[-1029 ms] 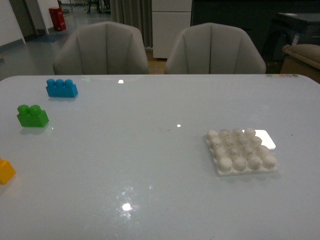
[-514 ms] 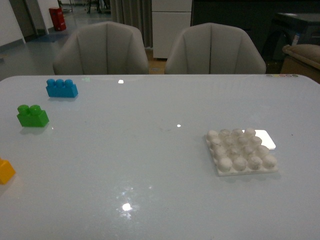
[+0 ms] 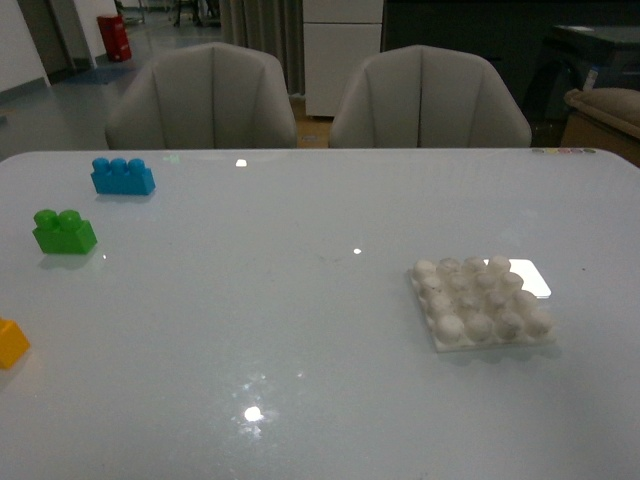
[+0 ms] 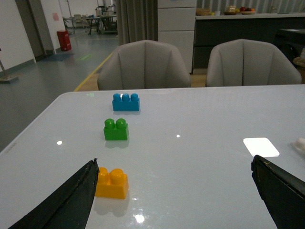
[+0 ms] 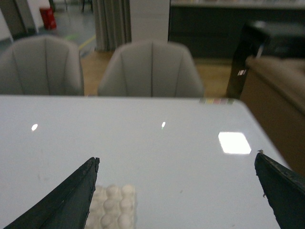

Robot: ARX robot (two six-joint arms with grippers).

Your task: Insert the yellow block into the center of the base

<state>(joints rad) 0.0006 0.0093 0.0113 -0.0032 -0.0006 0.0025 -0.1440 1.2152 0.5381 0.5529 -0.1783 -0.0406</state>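
Left fingers: I see them spread wide, nothing between them, above the surface.
Right fingers: also wide apart, gripping nothing.
Yellow block: on the surface at the near left edge of my front view, close by one left finger. I cannot tell if they touch.
Base: flat on the right side, well apart from the block.
Green brick, blue brick: lined up beyond the yellow one.

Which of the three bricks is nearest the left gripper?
The yellow block, beside the left gripper; the green brick and blue brick lie farther off.
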